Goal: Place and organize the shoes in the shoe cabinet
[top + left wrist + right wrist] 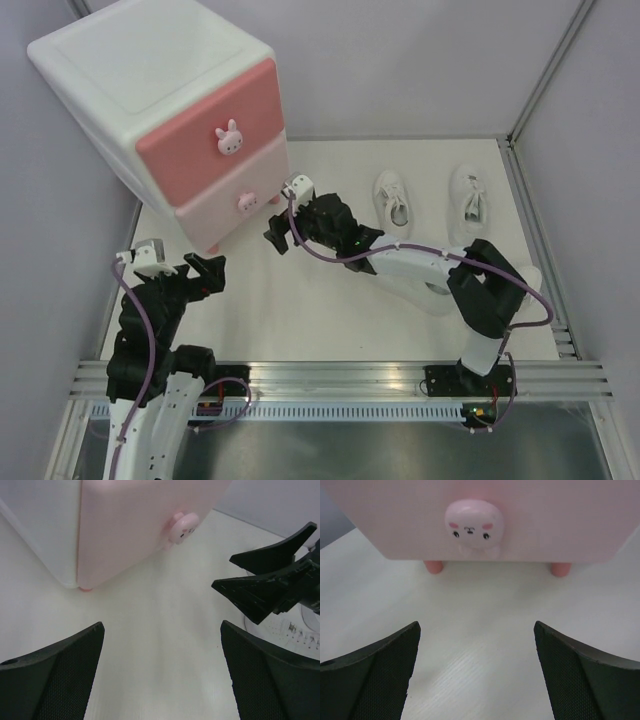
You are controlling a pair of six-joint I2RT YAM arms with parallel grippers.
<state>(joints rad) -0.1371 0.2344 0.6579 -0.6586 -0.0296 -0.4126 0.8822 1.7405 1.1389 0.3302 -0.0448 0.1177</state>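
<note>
The shoe cabinet [170,95] stands at the back left with both drawers shut, darker pink above and pale pink below. Two white sneakers [393,200] [470,195] lie side by side on the table to its right; other shoes show in part by my right arm. My right gripper [285,228] is open and empty, just in front of the lower drawer's bunny knob [472,527], not touching it [475,665]. My left gripper [210,275] is open and empty near the cabinet's front left corner [162,670]. The left wrist view shows the lower drawer [125,530], the right gripper's fingers [265,580] and part of a sneaker [295,630].
The cabinet's pink feet [434,566] [561,569] rest on the white table [330,310]. Grey walls close in the left, back and right. A metal rail [340,375] runs along the near edge. The right arm's elbow [490,285] sits near the right wall.
</note>
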